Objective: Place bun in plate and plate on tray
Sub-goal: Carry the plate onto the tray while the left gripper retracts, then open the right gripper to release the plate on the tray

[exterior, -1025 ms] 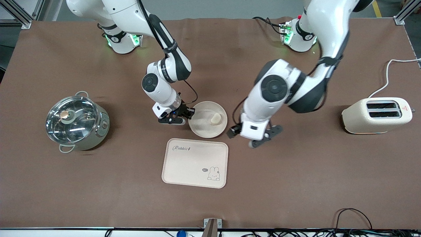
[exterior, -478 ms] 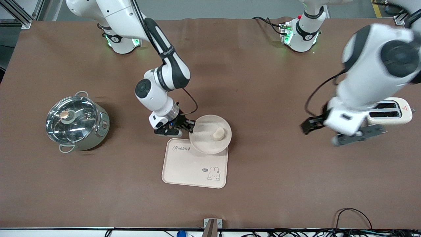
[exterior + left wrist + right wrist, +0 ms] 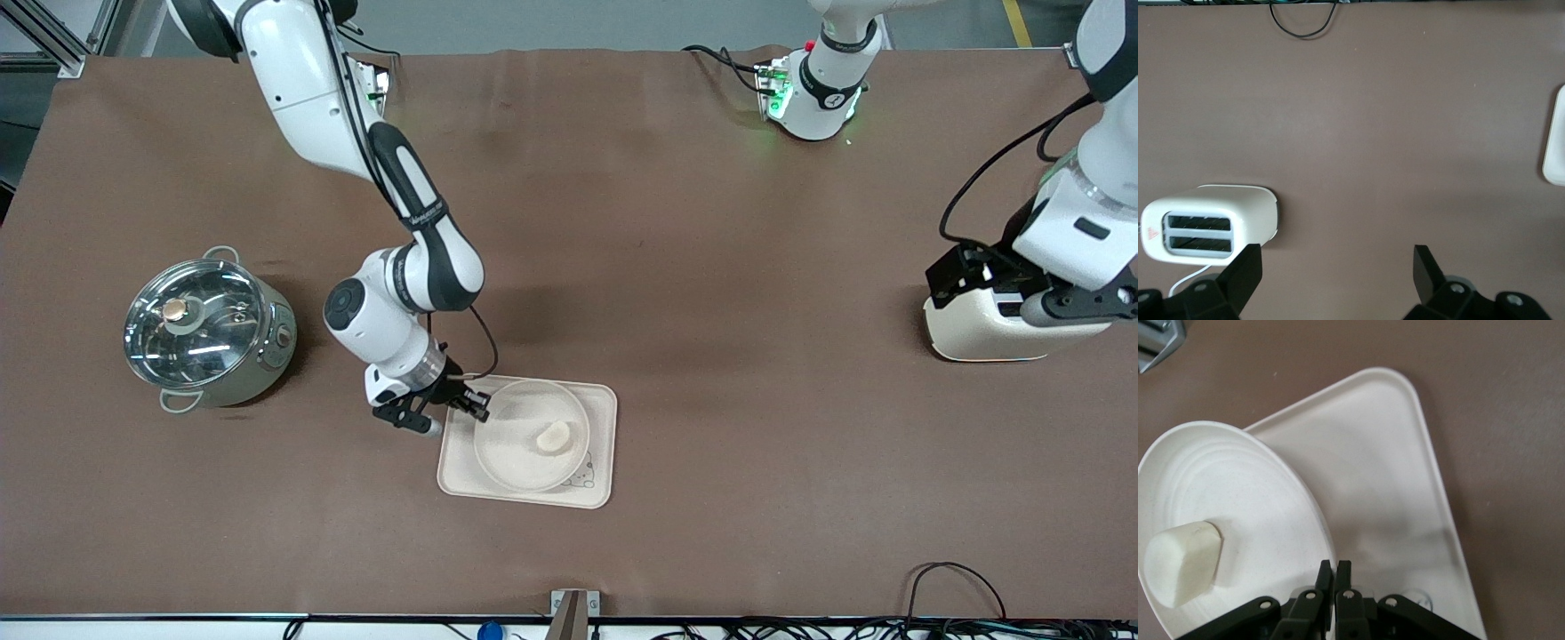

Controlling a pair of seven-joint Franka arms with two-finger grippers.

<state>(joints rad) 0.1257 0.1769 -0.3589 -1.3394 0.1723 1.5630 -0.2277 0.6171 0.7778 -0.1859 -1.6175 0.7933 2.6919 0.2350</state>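
Observation:
The round cream plate [image 3: 516, 440] is over the rectangular tray [image 3: 601, 402] and covers most of its print; I cannot tell if it rests flat. The pale bun [image 3: 553, 436] lies in the plate. My right gripper [image 3: 474, 410] is shut on the plate's rim at the end toward the right arm. In the right wrist view the fingers [image 3: 1325, 572] pinch the rim of the plate [image 3: 1238, 493], with the bun [image 3: 1181, 563] in it and the tray [image 3: 1385, 487] beneath. My left gripper [image 3: 1009, 293] is open and empty above the toaster; in its wrist view it [image 3: 1338, 267] shows the same.
A cream toaster [image 3: 978, 333] stands at the left arm's end of the table and shows in the left wrist view [image 3: 1208, 223]. A steel pot with a glass lid [image 3: 209, 329] stands at the right arm's end. The tray's edge [image 3: 1555, 143] shows in the left wrist view.
My right gripper carried the plate with the bun from the table to over the tray. My left arm swung away from the plate to above the toaster.

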